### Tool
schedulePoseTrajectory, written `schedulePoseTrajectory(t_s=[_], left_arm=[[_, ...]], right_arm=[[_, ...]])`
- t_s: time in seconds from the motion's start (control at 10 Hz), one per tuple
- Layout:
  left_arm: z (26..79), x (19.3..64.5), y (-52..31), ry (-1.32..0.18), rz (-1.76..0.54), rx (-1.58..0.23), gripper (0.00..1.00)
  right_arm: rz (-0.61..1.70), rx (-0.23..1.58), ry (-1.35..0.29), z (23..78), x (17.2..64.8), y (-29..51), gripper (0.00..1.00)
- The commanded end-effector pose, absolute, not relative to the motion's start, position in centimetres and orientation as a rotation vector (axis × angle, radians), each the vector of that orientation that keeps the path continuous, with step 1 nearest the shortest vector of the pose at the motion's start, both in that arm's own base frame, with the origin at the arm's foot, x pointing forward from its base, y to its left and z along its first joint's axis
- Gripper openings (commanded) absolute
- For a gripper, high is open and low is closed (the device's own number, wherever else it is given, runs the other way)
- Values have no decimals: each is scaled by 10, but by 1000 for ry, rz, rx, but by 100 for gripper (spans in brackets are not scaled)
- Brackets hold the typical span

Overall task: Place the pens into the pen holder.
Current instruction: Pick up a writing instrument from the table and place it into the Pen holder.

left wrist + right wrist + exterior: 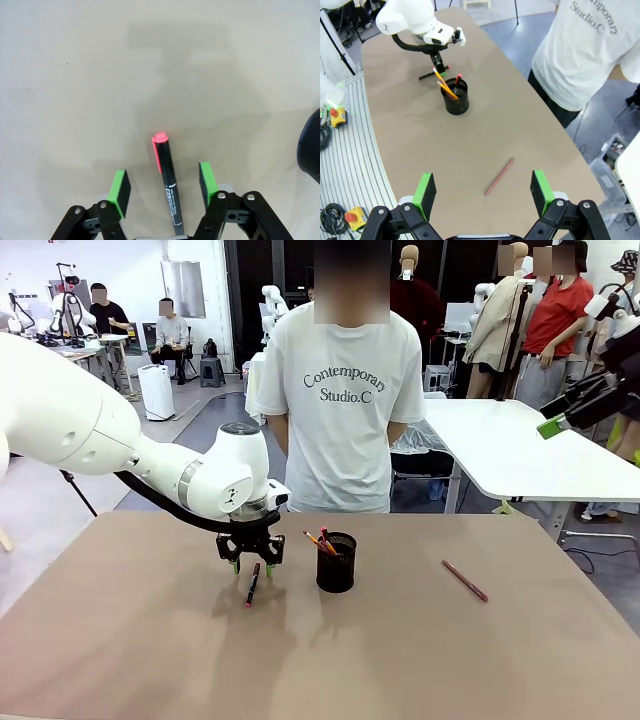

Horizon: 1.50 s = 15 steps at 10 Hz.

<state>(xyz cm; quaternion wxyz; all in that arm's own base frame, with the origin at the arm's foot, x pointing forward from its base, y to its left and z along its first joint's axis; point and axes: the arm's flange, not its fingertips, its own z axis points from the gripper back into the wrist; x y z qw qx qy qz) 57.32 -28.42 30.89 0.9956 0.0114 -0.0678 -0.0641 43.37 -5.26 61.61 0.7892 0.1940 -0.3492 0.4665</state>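
Now three pens [323, 538] in pen holder [336, 570]

A white-shirted person [345, 410] stands beyond the brown table [450, 660].

Soft, even light from overhead fills the room, and nothing is dim. In the front view the white left arm [60, 420] at 9 o'clock glares close to overexposed. The left hand [251, 562] throws only a faint, fuzzy shadow on the worktop [120, 640]. The left wrist view washes the worktop pale, with a broad soft shadow toward 12 o'clock. There the black pen [169, 195] is sharp, while the pen holder [312, 150] at 3 o'clock is a dark blur. In the right wrist view the worktop's edges bow with wide-angle distortion.
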Motion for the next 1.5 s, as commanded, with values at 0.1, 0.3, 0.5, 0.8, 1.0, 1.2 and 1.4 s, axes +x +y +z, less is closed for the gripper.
schedulePoseTrajectory(t_s=[0.1, 0.3, 0.5, 0.8, 1.0, 1.2, 1.4], left_arm=[[306, 574, -286, -167, -111, 52, 3], [307, 572, -285, -173, -110, 58, 0], [309, 571, -285, -172, -105, 58, 0], [316, 566, -282, -140, -146, 38, 0], [333, 559, -275, -128, -185, -76, 0], [363, 555, -253, -144, -267, -238, 0], [389, 550, -230, -168, -364, -464, 0]], right_arm=[[1003, 423, -763, 618, 433, -52, 100], [1003, 423, -763, 618, 433, -52, 100], [1003, 423, -763, 618, 433, -52, 100], [1003, 423, -763, 618, 433, -52, 100], [1003, 423, -763, 618, 433, -52, 100], [1003, 423, -763, 618, 433, -52, 100], [1003, 423, -763, 618, 433, -52, 100]])
